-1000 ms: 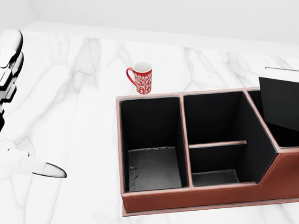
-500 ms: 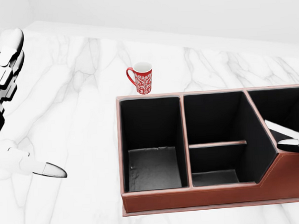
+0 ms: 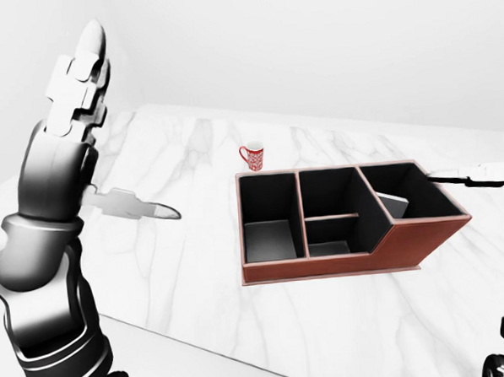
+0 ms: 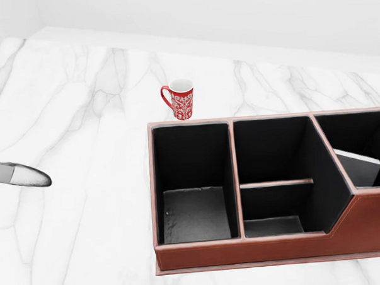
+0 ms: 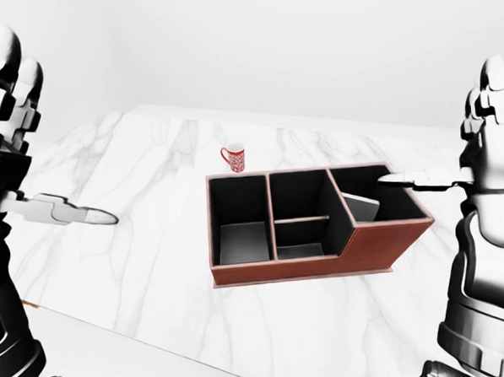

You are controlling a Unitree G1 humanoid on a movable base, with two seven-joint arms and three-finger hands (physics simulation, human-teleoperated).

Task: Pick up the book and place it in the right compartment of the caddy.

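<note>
The book (image 4: 358, 167) lies tilted inside the right compartment of the red-brown caddy (image 4: 245, 252), leaning on the slanted divider; no hand touches it. It also shows in the right-eye view (image 5: 364, 208). My right hand (image 5: 448, 132) is open and empty, raised beside and above the caddy's right end, with its thumb over the right compartment's rim. My left hand (image 3: 118, 128) is open and empty, raised high at the far left, well away from the caddy. Only its thumb tip (image 4: 24, 177) reaches into the head view.
A red patterned mug (image 4: 183, 100) stands just above the caddy's left compartment in the head view. The caddy's left and middle compartments hold nothing. The white marble counter (image 4: 82, 122) runs wide to the left; its near edge (image 3: 167, 341) shows low in the left-eye view.
The book has left my right hand and dropped into the right compartment. My right hand has drawn out of the head view to the right. My left hand has risen and moved left.
</note>
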